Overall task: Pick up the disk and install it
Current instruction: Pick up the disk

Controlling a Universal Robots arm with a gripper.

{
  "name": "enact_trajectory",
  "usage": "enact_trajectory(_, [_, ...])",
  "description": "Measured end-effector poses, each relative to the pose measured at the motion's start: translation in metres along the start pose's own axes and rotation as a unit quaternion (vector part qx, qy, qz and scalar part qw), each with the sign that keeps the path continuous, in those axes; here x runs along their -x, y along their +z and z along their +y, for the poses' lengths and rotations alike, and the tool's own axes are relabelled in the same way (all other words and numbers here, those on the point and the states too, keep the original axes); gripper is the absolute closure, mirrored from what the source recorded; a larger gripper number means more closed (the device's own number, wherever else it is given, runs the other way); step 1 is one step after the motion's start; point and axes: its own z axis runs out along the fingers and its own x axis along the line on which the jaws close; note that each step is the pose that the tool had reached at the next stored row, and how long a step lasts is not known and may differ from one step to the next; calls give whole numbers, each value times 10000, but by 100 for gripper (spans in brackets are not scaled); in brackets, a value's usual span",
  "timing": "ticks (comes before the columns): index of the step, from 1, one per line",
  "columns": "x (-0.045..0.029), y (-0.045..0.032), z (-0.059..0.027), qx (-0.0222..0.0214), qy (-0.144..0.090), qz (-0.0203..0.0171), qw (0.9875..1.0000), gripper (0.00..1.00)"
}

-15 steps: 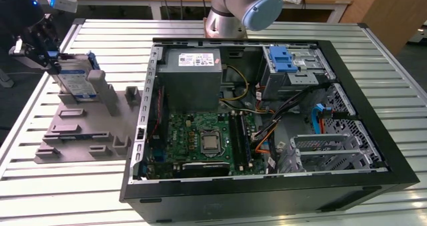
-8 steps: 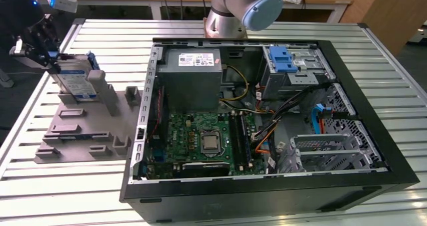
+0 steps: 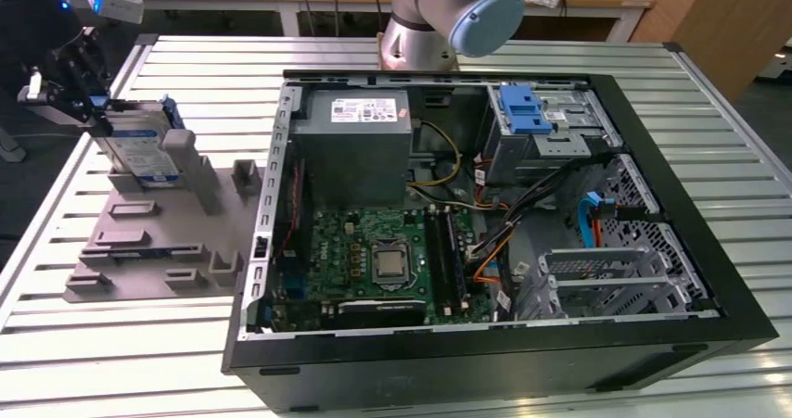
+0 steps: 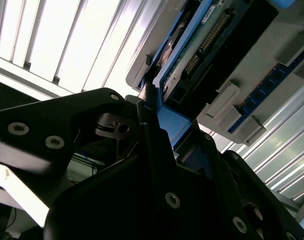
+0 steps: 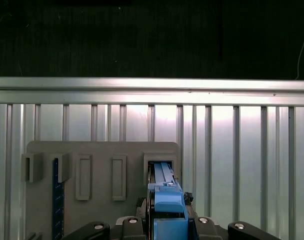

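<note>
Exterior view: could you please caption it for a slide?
Tool at the disk standing in a grey holder beside the open computer case.

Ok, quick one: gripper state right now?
The gripper: closed on the disk, which stands upright in a slot of the grey holder.

Disk (image 5: 167, 197): edge-on, upright in grey holder (image 5: 101, 150) slot
Hand (image 5: 166, 212): clamped on disk's blue frame
Surface (image 5: 242, 150): pale metal slats
</note>
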Motion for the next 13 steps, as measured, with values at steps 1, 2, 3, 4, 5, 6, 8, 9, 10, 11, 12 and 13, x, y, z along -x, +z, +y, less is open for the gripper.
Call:
enact_trajectory(1, [0,0,0,0,0,0,10000,64])
enact_trajectory(2, [0,0,0,0,0,0,10000,64])
enact_trajectory(3, [0,0,0,0,0,0,10000,64])
enact_trajectory(4, [0,0,0,0,0,0,10000,64])
enact_trajectory(5, [0,0,0,0,0,0,10000,64])
enact_trajectory(6, [0,0,0,0,0,0,10000,64])
enact_trajectory(8, [0,0,0,-1,0,0,10000,64])
enact_trajectory(9, [0,-3,0,-1,0,0,10000,64])
enact_trajectory(10, [0,-8,0,0,0,0,10000,64])
enact_trajectory(11, [0,-15,0,0,0,0,10000,64])
enact_trajectory(12, [0,-23,0,0,0,0,10000,64])
enact_trajectory(13, [1,-32,0,-1,0,0,10000,64])
